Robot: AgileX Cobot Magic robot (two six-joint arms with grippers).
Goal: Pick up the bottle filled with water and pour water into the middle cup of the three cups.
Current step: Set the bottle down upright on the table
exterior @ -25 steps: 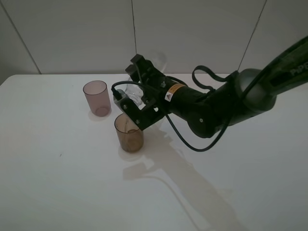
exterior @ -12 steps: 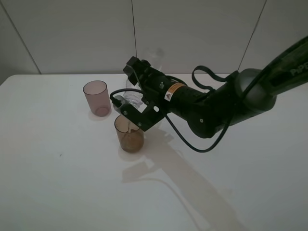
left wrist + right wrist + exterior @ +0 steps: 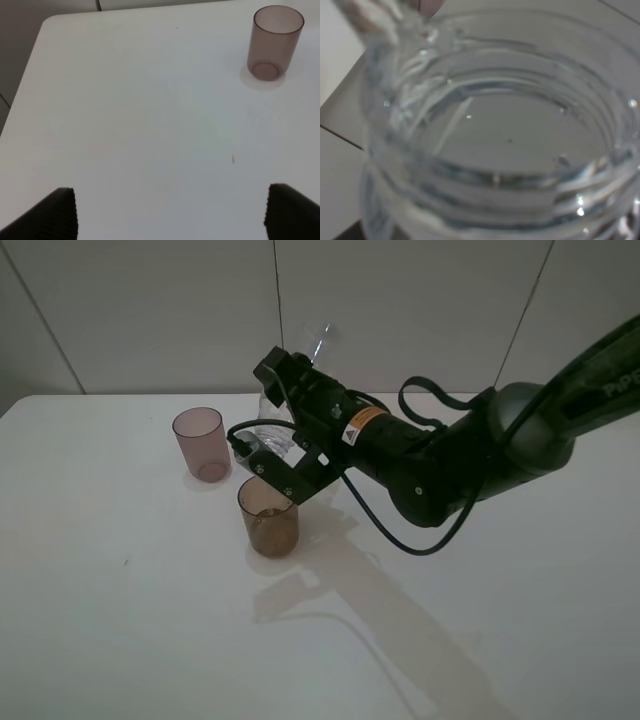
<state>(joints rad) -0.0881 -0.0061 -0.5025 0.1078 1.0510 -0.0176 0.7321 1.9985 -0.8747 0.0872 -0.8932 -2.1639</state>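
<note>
Over amber cup (image 3: 268,518) | right claw (image 3: 288,426) clamped on bottle (image 3: 266,434) | bottle tilted, mouth low toward cup rim, base high | cup just under mouth, right arm nearer

This looks like a robotics lab or test cell rather than a home: a plain white counter (image 3: 120,640) stands against a wall of pale grey panels (image 3: 400,310) split by thin dark seams. A black robot arm (image 3: 470,455) with a looped cable (image 3: 420,400) and a yellow warning label (image 3: 362,426) reaches over it, and the lighting is flat and dim
</note>
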